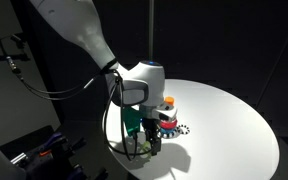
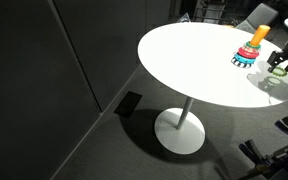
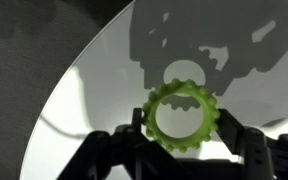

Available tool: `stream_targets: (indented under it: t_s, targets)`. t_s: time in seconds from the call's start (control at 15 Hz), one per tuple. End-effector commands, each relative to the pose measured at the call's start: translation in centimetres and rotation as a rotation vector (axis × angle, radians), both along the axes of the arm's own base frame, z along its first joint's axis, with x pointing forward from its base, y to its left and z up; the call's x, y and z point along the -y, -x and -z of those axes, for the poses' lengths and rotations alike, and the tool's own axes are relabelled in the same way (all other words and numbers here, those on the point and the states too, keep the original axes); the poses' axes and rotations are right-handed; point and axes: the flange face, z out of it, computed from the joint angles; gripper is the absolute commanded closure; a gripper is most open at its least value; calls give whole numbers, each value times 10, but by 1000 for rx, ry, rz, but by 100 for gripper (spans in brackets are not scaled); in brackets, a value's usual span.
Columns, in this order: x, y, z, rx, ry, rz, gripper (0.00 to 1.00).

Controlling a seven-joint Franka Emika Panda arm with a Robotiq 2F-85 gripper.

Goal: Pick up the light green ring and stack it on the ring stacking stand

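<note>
The light green ring (image 3: 182,115) is a lime ring with a knobbly rim. It sits between my gripper's (image 3: 182,135) two black fingers, which press on its left and right sides. The ring's shadow falls apart from it on the white table (image 3: 94,90), so it hangs a little above the surface. In an exterior view my gripper (image 1: 144,142) is low over the near table edge, just beside the ring stacking stand (image 1: 167,114). The stand has an orange peg over red and teal rings. The stand (image 2: 251,50) and the gripper (image 2: 281,66) also show in an exterior view.
The round white table (image 2: 194,60) stands on a single pedestal foot (image 2: 180,130) on dark carpet. Its curved edge (image 3: 59,100) runs close to the gripper. Dark curtains and cables (image 1: 14,60) surround the arm's base side.
</note>
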Motion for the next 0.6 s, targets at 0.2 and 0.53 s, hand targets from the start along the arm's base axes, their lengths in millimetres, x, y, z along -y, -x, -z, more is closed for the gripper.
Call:
stream_targets:
  t_s: [0.2, 0.53]
  targets:
    - [10, -1, -55, 24, 24, 22, 51]
    - [17, -2, -93, 53, 47, 37, 51]
